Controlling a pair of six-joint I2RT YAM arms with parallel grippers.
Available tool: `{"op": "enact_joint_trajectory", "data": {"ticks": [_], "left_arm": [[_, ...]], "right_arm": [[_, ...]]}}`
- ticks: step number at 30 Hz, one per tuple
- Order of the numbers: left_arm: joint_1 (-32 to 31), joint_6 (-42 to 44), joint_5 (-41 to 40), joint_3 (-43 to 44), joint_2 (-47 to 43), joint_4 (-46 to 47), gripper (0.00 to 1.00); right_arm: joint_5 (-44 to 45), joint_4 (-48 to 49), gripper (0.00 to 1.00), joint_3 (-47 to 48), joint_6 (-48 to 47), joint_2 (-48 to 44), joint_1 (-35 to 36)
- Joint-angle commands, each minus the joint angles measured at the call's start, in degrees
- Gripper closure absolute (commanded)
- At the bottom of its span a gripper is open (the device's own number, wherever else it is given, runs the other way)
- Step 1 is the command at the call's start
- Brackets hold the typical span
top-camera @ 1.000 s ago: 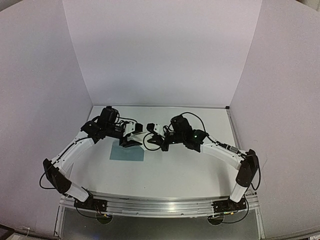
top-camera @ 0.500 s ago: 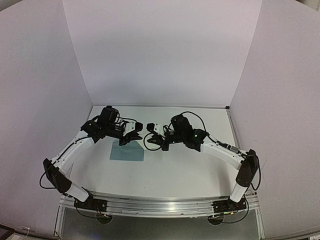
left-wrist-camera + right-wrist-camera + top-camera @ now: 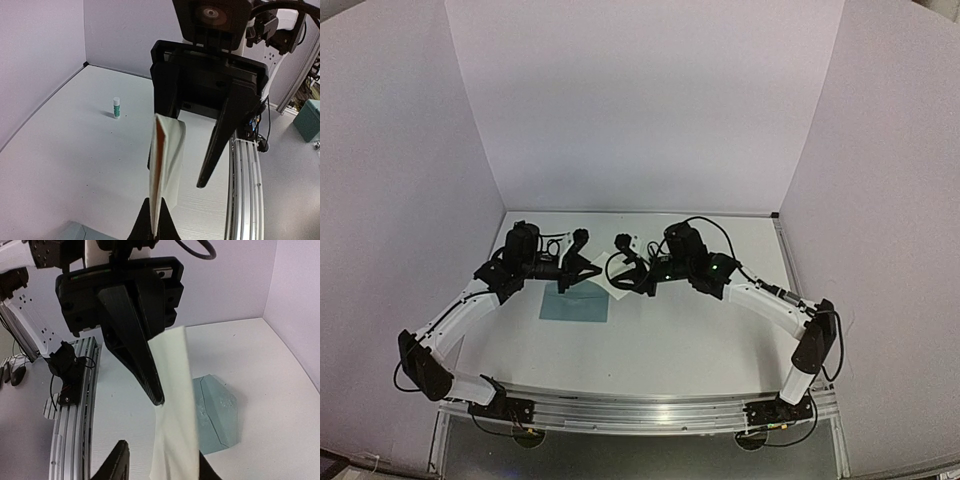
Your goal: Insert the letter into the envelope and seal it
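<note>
The letter (image 3: 165,160), a cream sheet folded and seen edge-on, hangs off the table with my left gripper (image 3: 154,226) shut on its edge. In the right wrist view the letter (image 3: 175,410) drops between the spread fingers of my right gripper (image 3: 157,467), which is open, and it lies close to the right finger. The pale teal envelope (image 3: 217,412) rests flat on the table just beyond, flap side up. From above, both grippers meet over the table's middle, left gripper (image 3: 582,268) facing right gripper (image 3: 628,272), with the envelope (image 3: 574,306) below them.
A small white glue stick (image 3: 116,107) with a green band stands upright on the table towards the right wall. White walls close in the table on three sides. The aluminium rail (image 3: 640,412) carrying the arm bases runs along the near edge.
My left gripper has shut on the letter and its arm has drawn back to the left. My right gripper has opened, letting go of the sheet.
</note>
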Motion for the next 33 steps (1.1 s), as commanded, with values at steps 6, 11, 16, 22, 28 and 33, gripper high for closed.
{"op": "enact_joint_trajectory", "data": {"ticks": [6, 11, 16, 22, 28, 33], "left_arm": [[1.0, -7.4, 4.5, -1.7, -2.6, 7.8, 1.0], [1.4, -8.3, -2.0, -1.2, -2.3, 4.6, 0.27], [8.2, -4.1, -4.6, 4.3, 3.2, -6.8, 0.02], [16.1, 10.9, -13.8, 15.8, 18.2, -24.7, 0.01], [18.1, 27.5, -25.6, 33.6, 39.0, -43.6, 0.0], [20.8, 30.2, -27.2, 47.8, 53.0, -50.6, 0.01]], "right_arm": [[-3.8, 1.5, 1.0, 1.9, 4.2, 0.6, -0.6], [0.4, 1.5, 1.0, -0.4, 6.7, -0.6, -1.5], [8.3, 1.5, 1.0, -4.9, 11.9, -1.8, -3.9], [12.2, 1.4, 1.0, -8.1, 14.1, -1.3, -4.8], [10.2, 1.3, 1.0, -8.2, 14.3, 0.1, -4.8], [8.8, 1.1, 1.0, -8.9, 14.6, -0.2, -4.8]]}}
